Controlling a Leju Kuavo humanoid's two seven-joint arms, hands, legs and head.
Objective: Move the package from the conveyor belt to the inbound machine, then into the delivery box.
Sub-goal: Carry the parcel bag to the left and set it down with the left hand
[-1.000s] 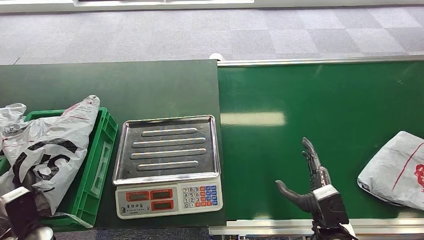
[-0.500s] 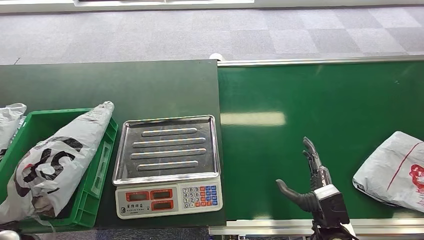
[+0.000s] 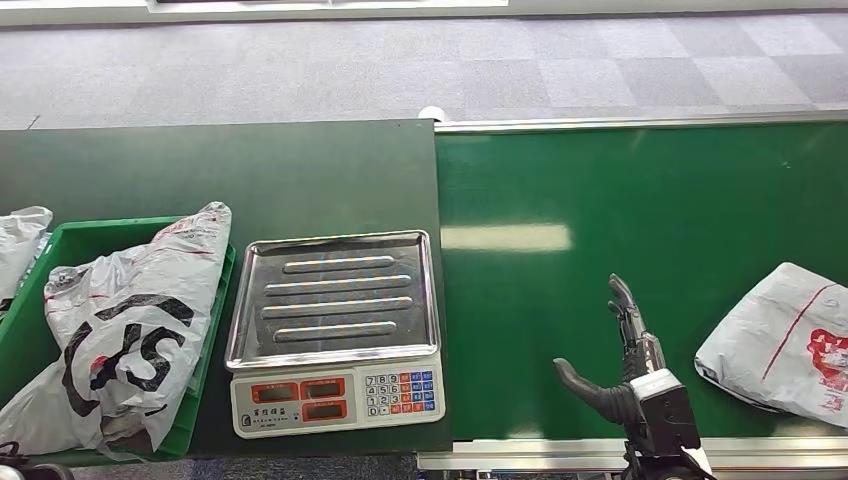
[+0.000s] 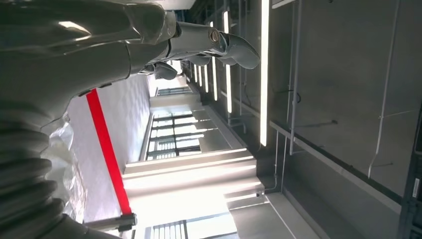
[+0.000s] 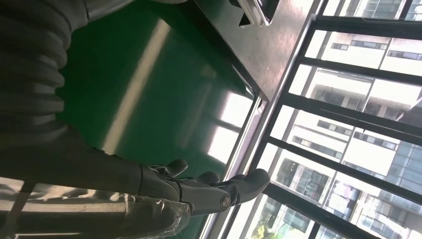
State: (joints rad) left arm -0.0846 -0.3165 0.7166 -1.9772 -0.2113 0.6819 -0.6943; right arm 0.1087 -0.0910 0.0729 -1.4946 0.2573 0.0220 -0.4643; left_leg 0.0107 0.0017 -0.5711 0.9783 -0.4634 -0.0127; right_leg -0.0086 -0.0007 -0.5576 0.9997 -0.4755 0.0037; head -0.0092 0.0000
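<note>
Here the grey courier package [image 3: 785,340] lies on the green conveyor belt [image 3: 600,210], just off the right hand's [image 3: 622,372] outer side, its long axis slanting away from the hand. That hand hovers released, fingers spread, holding nothing. The left hand [image 4: 149,35], fingers apart and holding nothing, points ceilingward, so the right is plainly nearer.

**Belt package nearer, crate bag settled**

Carried leftward along the conveyor belt [image 3: 640,250] — grey package [image 3: 785,338] now showing more of itself inside the frame's right side and closer to the right hand [image 3: 622,362]. Dropped lower into the green crate [image 3: 205,330] — printed bag [image 3: 125,335], earlier lifted and bunched, then stretched slantwise, now flattened with its black lettering facing up. Barely showing in the lower left corner: the dark wrist part seen 1 s ago.
</note>
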